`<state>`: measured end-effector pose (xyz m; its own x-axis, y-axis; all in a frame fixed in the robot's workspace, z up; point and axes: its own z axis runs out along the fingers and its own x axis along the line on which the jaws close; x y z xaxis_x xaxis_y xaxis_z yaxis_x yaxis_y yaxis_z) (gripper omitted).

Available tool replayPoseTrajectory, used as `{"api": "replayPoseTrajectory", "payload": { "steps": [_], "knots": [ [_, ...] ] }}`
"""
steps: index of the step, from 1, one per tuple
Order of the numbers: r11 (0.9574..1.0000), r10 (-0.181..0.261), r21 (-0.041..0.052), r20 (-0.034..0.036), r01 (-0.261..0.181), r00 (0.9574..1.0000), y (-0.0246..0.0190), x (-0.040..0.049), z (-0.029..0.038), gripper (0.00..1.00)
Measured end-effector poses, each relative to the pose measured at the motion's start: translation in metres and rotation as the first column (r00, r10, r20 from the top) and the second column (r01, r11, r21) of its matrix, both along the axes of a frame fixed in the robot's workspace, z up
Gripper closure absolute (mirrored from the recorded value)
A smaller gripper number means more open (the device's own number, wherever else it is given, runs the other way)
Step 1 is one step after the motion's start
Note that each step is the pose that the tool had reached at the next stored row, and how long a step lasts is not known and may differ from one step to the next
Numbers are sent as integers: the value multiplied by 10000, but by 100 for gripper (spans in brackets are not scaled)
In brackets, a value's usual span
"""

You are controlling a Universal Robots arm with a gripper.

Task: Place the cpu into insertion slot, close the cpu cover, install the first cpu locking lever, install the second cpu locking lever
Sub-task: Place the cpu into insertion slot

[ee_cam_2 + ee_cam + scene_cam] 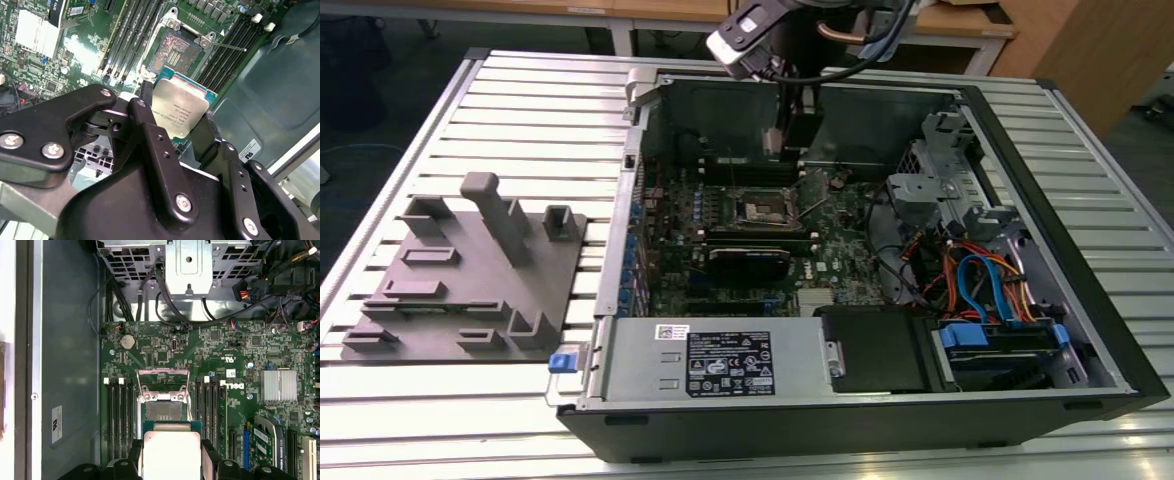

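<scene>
Slatted metal table (pixel 520 110) under an open computer case (pixel 1067 330), motherboard exposed. Over the far part of the board, gripper (pixel 790 135) clamped on the cpu (pixel 181 107): black fingers (pixel 146 107) pinching two opposite edges, silver top turned toward the wrist cameras. Holds the chip clear of the board, touching nothing else. Just ahead of the chip's free edge, and lower, insertion slot (pixel 163 412): bare, contacts showing, sides roughly square with the chip's. Beyond the slot, cpu cover (pixel 163 372) standing up, open. Flanked left and right by long black memory slots (pixel 117 415). Looks short of the recess rather than over it; probably the carrying-in stage, nothing seated yet.
</scene>
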<state>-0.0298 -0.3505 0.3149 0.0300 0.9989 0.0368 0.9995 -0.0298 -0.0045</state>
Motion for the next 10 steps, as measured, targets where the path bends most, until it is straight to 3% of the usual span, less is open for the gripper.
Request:
{"api": "replayPoseTrajectory", "payload": {
  "steps": [10],
  "knots": [
    [10000,-79,0,0,79,10000,0,0,-23,46]
  ]
}}
